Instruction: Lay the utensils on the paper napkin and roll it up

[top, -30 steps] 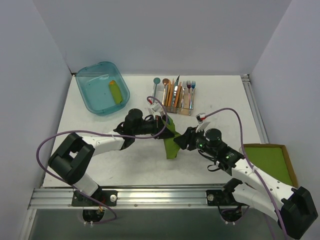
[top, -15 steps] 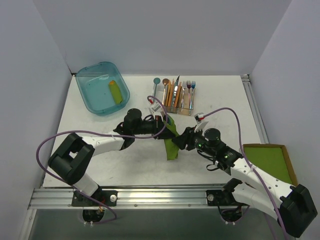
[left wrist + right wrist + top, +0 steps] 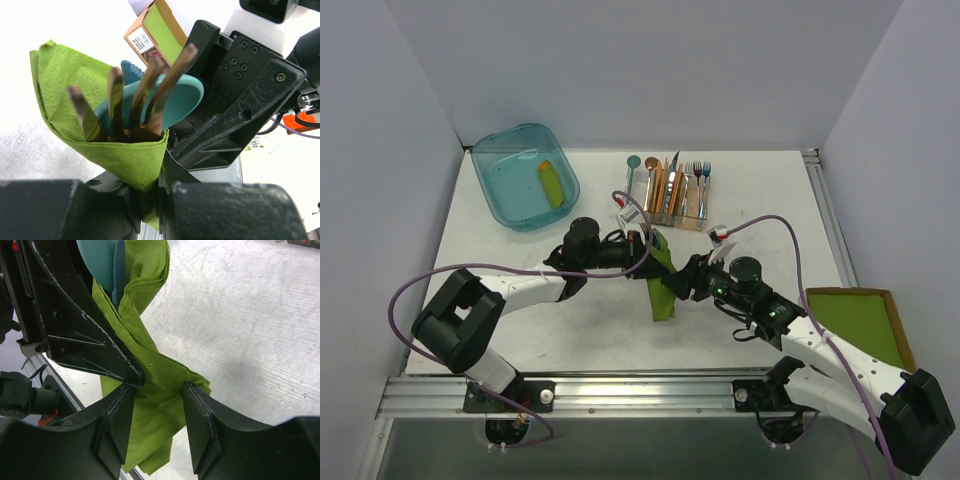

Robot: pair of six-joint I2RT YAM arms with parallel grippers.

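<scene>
Paper napkin [image 3: 662,290] sits at mid-table [image 3: 520,330], wrapped around the copper fork [image 3: 135,95] and teal spoon [image 3: 175,102]. Tines and bowl protrude from its far end. Left gripper [image 3: 149,192] is clamped on the bundle just below them. Right gripper [image 3: 159,390] is part open around the napkin's near tail.
</scene>
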